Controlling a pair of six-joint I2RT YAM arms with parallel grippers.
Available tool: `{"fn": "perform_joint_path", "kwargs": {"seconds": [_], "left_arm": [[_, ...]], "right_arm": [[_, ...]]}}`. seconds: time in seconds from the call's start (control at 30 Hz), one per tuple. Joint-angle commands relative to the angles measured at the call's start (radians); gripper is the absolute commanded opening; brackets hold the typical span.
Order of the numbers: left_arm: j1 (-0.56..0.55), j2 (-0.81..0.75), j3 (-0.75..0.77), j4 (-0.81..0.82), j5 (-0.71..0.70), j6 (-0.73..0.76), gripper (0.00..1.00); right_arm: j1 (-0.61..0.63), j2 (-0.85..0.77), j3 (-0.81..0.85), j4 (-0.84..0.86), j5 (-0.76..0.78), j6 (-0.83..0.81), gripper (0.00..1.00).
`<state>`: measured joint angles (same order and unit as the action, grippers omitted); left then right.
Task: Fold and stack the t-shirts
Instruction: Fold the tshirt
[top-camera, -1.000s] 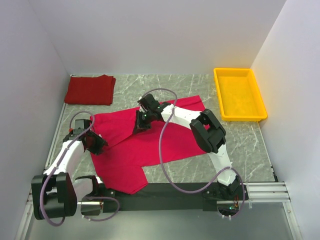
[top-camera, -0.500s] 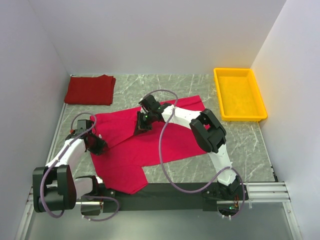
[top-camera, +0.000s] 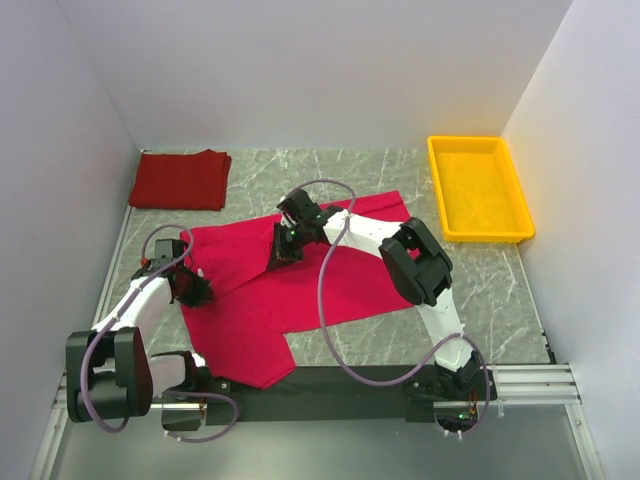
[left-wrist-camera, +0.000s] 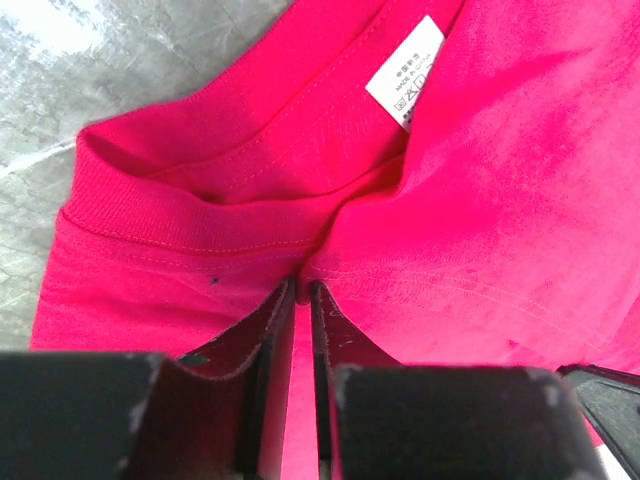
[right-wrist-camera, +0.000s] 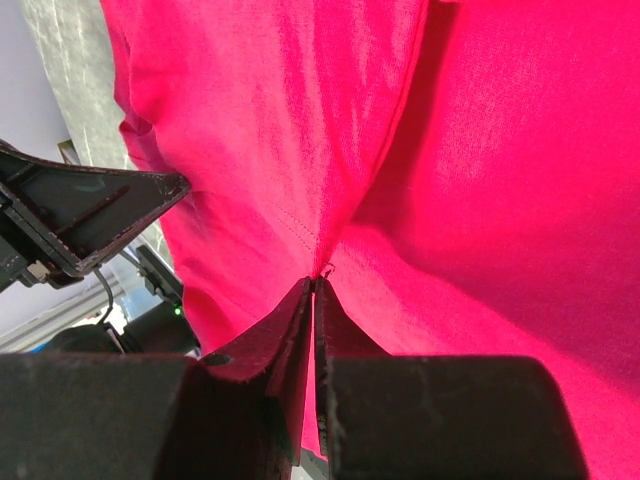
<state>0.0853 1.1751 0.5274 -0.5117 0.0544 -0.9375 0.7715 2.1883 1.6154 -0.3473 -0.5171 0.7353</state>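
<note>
Pinching with the left fingers (left-wrist-camera: 292, 300) a raised crease of the bright crimson t-shirt (top-camera: 300, 290): black, flat-sided wedges set nearly together, only a thin strip of cloth in the slot between them. Just beyond those tips, the ribbed collar (left-wrist-camera: 150, 205), a curved band with a line of stitching along its edge, buckled upward into a soft hump. Farther beyond and to the right of the tips, a small white rectangular label (left-wrist-camera: 405, 75) with fine print, sewn inside the neck. Beyond and to the left, past the collar, grey veined worktop (top-camera: 350, 170), stone-like and faintly glossy.

Pinching with the right fingers (right-wrist-camera: 306, 300) another fold of the same shirt, tips pressed tight together on a narrow ridge, smooth matte knit fanning away from them in long shallow wrinkles.

From above: lies spread mostly flat across the middle of the worktop, with a flap doubled over between the two pairs of fingers. Well beyond the left fingers, in the far left corner, the darker red t-shirt (top-camera: 180, 180), folded into a neat flat rectangle. Far to the right of the right fingers, a yellow plastic tray (top-camera: 436, 190), rectangular and shallow, with raised walls.
</note>
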Motion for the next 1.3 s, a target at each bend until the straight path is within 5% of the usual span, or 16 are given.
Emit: {"fn": "perform_joint_path", "kwargs": {"seconds": [0.0,0.37,1.27], "left_arm": [[-0.002,0.004,-0.007,0.032,-0.016,0.006,0.17],[-0.002,-0.046,0.011,0.003,-0.002,0.017,0.01],[-0.002,-0.074,0.059,-0.100,0.004,0.023,0.01]], "right_arm": [[-0.005,-0.047,0.000,0.031,-0.014,0.003,0.10],[-0.005,-0.059,-0.012,0.034,-0.012,0.004,0.10],[-0.006,-0.087,-0.063,0.019,0.032,-0.017,0.09]]}}
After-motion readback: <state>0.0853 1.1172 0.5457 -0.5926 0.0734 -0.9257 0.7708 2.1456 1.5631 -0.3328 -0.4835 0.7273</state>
